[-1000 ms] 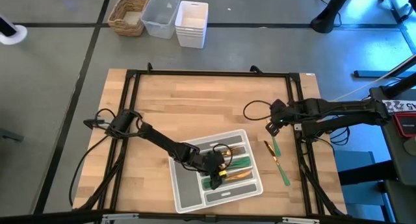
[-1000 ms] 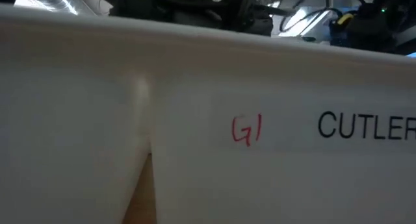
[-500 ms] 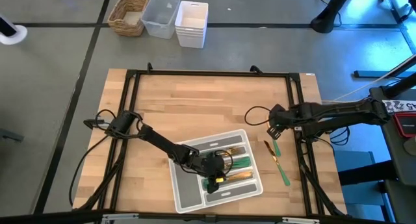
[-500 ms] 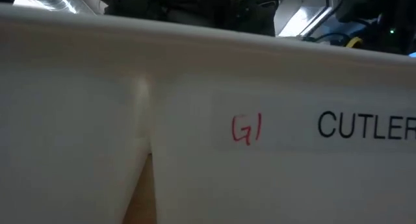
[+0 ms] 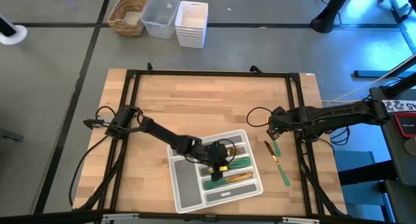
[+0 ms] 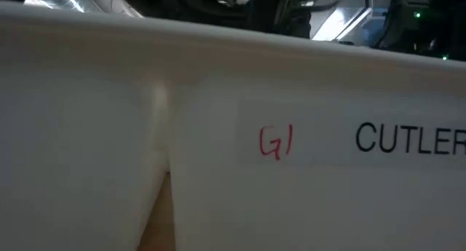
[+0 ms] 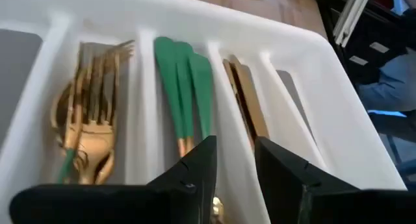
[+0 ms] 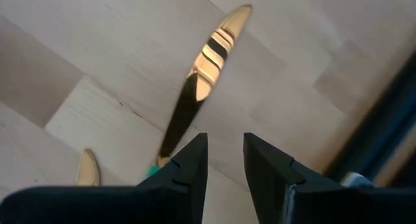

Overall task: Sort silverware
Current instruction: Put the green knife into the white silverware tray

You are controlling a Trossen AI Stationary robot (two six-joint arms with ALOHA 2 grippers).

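Note:
The silverware has gold heads and green handles. Forks (image 7: 91,120), green handles (image 7: 185,100) and gold knives (image 7: 244,97) lie in separate slots of the pale tray (image 5: 185,188). My left gripper (image 5: 218,165) hovers open over the tray's middle slots (image 7: 234,169). Two pieces lie flat on the wood right of the tray: a knife (image 5: 273,149) and another (image 5: 285,175). My right gripper (image 5: 273,129) is open just above that knife (image 8: 208,62), its fingers near the gold blade. The low view shows the tray's wall (image 6: 218,98) with parts of my arms above it.
A black frame (image 5: 302,159) runs along the table's right side, close to the loose pieces. A basket (image 5: 128,15) and two bins (image 5: 192,23) stand on the floor beyond the far edge. Bare wood (image 5: 195,100) spreads across the table's far half.
My left gripper has shifted a little toward the table's right and far edges over the tray. My right gripper has moved slightly toward the near edge, closer to the knife on the wood.

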